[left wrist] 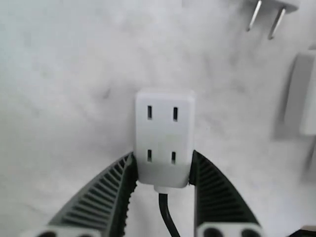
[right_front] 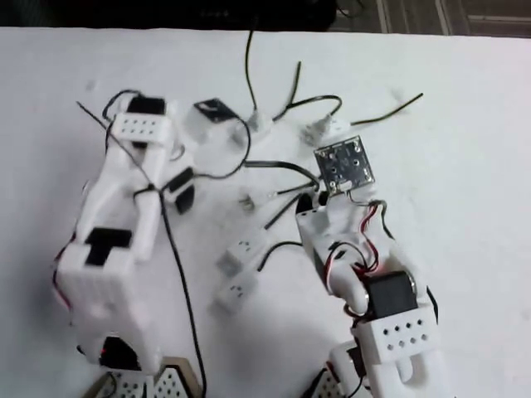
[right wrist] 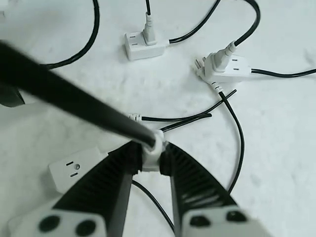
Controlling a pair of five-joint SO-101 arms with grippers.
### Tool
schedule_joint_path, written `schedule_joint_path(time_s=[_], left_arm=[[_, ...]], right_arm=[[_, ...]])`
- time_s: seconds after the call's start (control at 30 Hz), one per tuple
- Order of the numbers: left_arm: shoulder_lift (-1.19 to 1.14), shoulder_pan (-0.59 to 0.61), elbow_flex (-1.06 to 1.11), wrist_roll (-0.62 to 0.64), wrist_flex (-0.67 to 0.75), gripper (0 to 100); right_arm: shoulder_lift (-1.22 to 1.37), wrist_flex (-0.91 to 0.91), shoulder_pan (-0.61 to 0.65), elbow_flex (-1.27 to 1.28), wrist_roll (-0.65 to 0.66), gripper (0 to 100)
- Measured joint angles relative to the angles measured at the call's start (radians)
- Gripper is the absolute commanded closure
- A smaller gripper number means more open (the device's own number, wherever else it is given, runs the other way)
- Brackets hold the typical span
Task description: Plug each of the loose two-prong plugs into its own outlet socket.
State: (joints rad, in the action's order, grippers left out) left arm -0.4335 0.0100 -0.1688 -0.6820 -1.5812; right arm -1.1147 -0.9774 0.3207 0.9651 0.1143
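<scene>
In the left wrist view my left gripper [left wrist: 162, 159] is shut on a white outlet block [left wrist: 165, 123] with two pairs of slots facing up; its black cord runs back between the fingers. A loose two-prong plug [left wrist: 270, 12] lies just beyond it on the table. My right gripper [right wrist: 150, 152] is shut on a small white plug [right wrist: 157, 138] whose thick black cable [right wrist: 64, 94] slants away. A free white outlet [right wrist: 74, 170] lies right beside that gripper. From above, the left gripper [right_front: 181, 187] and the right gripper [right_front: 305, 203] flank a loose plug [right_front: 246, 201].
Two white outlets [right wrist: 143, 43] [right wrist: 224, 68] farther out each have a corded plug in them. Two more white outlet blocks [right_front: 239, 249] [right_front: 231, 294] lie mid-table between the arms. Black cords [right_front: 274, 170] loop across the far half of the white table.
</scene>
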Motion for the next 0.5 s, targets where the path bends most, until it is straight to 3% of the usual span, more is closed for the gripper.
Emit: schedule_joint_path(time_s=[0.23,0.5], left_arm=[[0.278,-0.052,0.471,0.035,0.273,98],[0.249,-0.124,0.546,-0.012,0.338,98]], right_arm=[[0.000,0.000,0.000,0.006,0.000,98.1],[0.000,0.000,0.000,0.006,0.000,98.1]])
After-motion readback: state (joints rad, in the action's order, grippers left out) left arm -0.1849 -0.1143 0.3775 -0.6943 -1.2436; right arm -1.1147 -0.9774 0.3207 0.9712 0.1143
